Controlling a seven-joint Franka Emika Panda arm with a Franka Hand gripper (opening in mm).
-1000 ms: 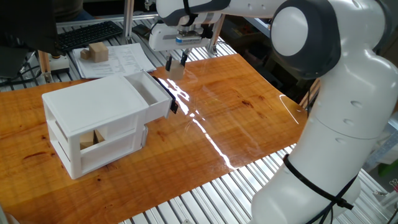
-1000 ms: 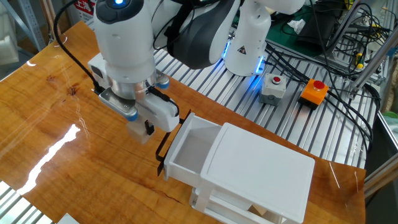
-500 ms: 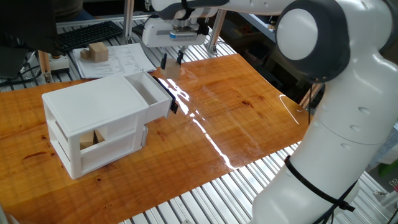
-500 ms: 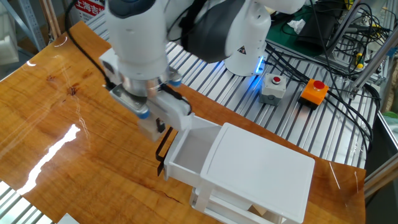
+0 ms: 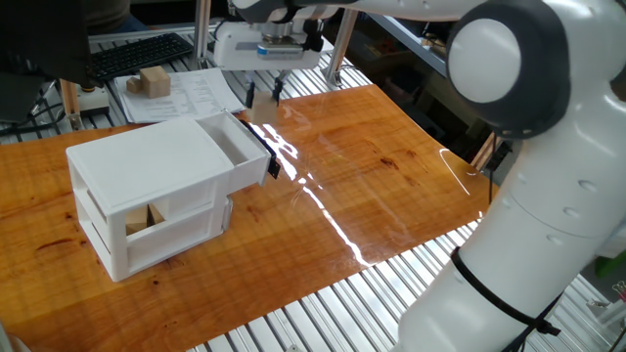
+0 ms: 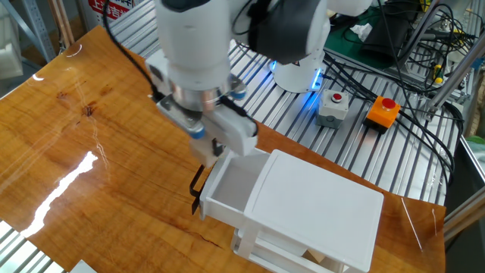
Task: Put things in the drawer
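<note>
Since the earlier frames, gripper [image 5: 264, 94] has shifted left toward the drawer [image 5: 238, 143], wrist pointing straight down. Fingers closed on small beige block [image 5: 262, 110], held just outside the open drawer's front. Drawer interior appears bare. Lower tier holds larger tan block [image 5: 145, 219].

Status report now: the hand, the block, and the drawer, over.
Hand shut on small beige block, held above the table near the drawer front. Upper drawer pulled open, looks empty. Nothing seen in the way.
</note>
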